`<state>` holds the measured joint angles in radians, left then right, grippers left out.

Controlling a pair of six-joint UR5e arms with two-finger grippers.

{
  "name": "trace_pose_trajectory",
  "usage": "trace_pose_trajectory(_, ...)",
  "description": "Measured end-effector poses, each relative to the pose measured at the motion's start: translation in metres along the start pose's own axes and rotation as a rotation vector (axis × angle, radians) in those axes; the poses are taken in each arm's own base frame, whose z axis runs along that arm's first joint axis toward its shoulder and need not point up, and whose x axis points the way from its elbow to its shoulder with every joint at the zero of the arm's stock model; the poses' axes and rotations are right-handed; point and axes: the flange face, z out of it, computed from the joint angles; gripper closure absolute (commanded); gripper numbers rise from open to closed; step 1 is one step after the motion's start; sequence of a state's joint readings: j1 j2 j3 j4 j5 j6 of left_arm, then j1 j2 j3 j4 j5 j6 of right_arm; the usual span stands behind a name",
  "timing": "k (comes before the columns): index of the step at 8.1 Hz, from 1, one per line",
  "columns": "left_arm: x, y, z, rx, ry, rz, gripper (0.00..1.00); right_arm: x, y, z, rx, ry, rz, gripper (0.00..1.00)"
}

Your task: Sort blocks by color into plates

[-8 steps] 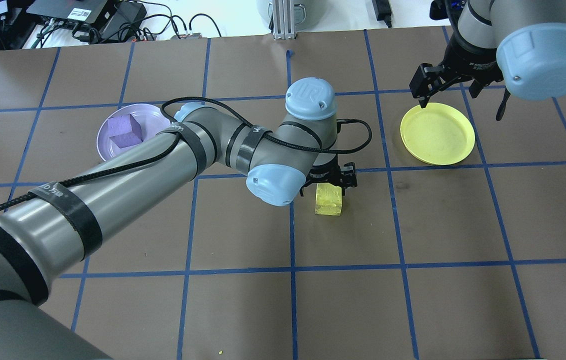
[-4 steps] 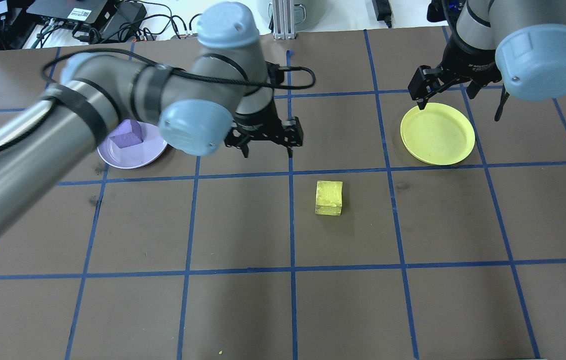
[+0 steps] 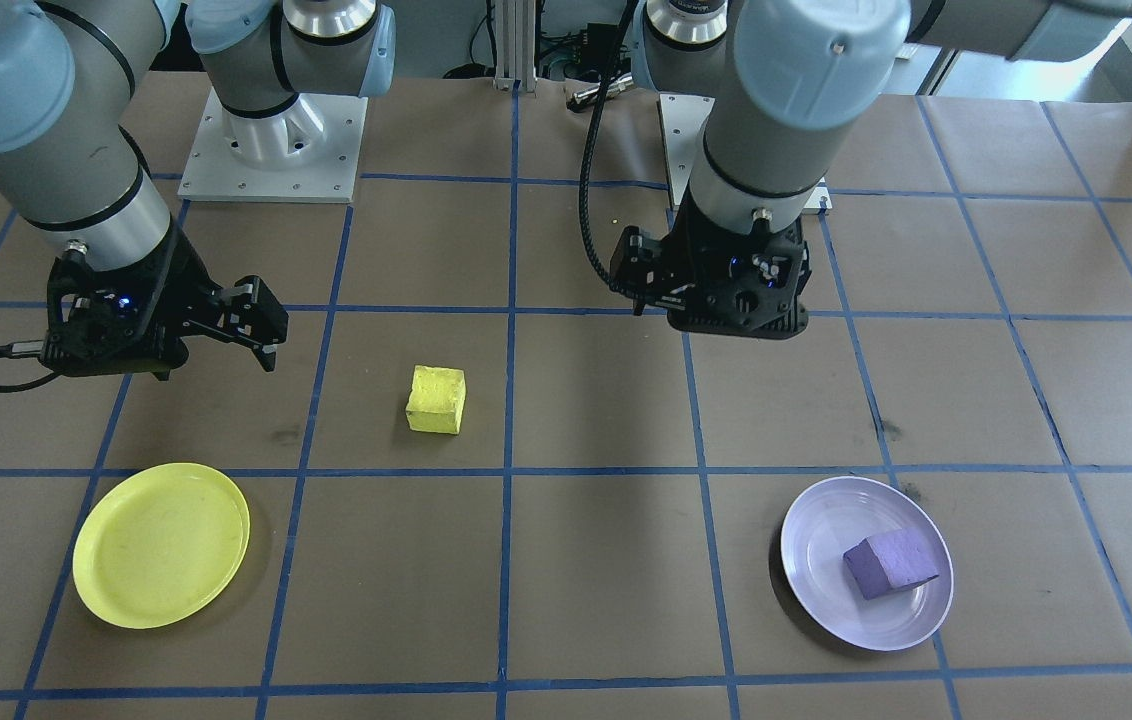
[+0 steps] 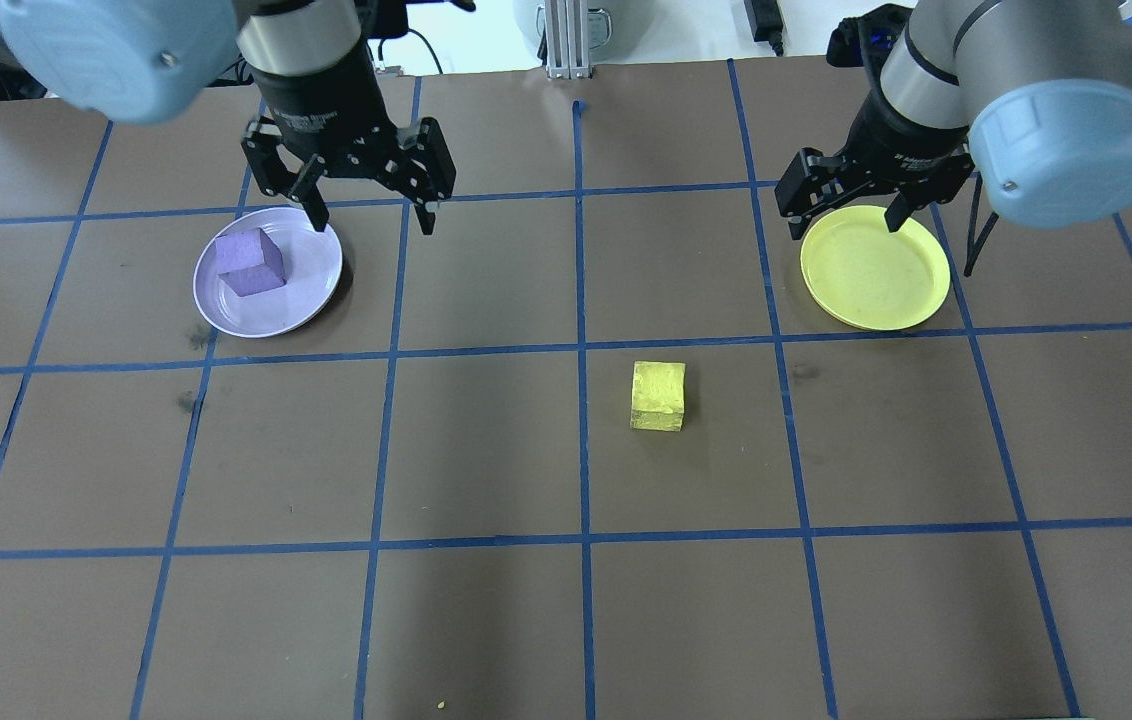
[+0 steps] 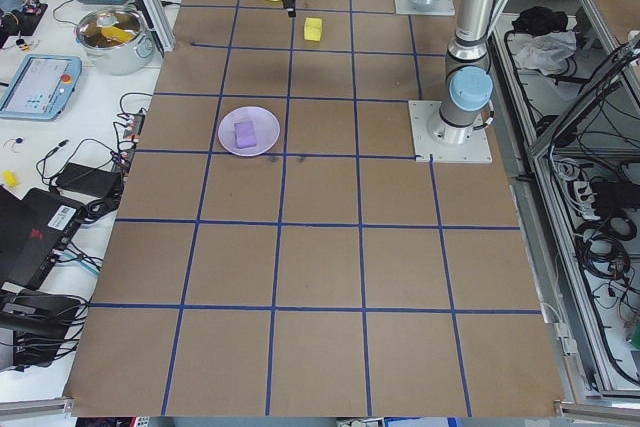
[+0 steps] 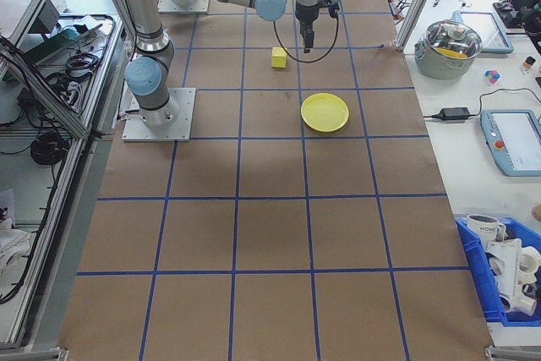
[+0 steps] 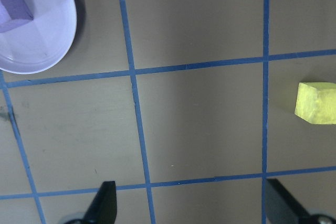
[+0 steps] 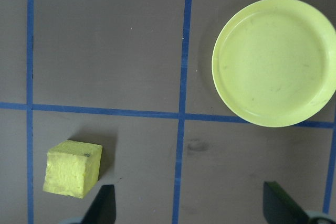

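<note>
**A:** What has been changed at the left claw (image 4: 366,205)?

**B:** A second ago it was lowered over the yellow block (image 4: 658,396), jaws either side of it. It has since been raised and withdrawn, and is now held spread and empty high above the desk, between the lavender plate (image 4: 306,300) and the yellow block. The block was not lifted; it is seen on the same spot of the desk (image 4: 486,620), well apart from both plates.

**A:** And the right claw (image 4: 841,205)?

**B:** It is held spread and empty high above the desk, between the yellow block and the yellow plate (image 4: 876,285), shifted only slightly.

**A:** What is implied for the task?

**B:** The purple block (image 4: 249,263) is already lodged in the lavender plate, tilted on an edge. Only the yellow block remains to be sorted. It is judged that this block is being left to the right arm, which is nearer the yellow plate.

**A:** How are the surface and the room described?

**B:** The desk is covered in brown paper divided into squares by blue tape (image 4: 581,300). Beyond its far edge, cables and electronics (image 4: 176,40) are laid out. In the side views a lidded pot (image 5: 112,32) and tablets (image 5: 38,82) are seen on a bench alongside.
</note>
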<state>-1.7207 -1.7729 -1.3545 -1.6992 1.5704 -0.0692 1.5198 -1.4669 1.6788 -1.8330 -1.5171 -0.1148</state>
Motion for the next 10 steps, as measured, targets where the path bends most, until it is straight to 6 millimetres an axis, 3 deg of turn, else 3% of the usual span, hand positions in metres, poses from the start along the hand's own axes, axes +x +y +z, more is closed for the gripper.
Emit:
trace_pose_trajectory(2, -0.005, 0.008, -0.044, 0.049, -0.012, -0.004, 0.0, -0.027, 0.015, 0.028, -0.056, -0.02, 0.103, 0.0)
trace_pose_trajectory(6, -0.004, 0.017, -0.069, 0.126, -0.016, 0.008, 0.0, -0.111, 0.034, 0.092, -0.177, 0.017, 0.201, 0.0)
trace_pose_trajectory(10, -0.007, 0.05, -0.088, 0.182, -0.022, 0.026, 0.0, -0.143, 0.032, 0.165, -0.288, 0.053, 0.233, 0.0)
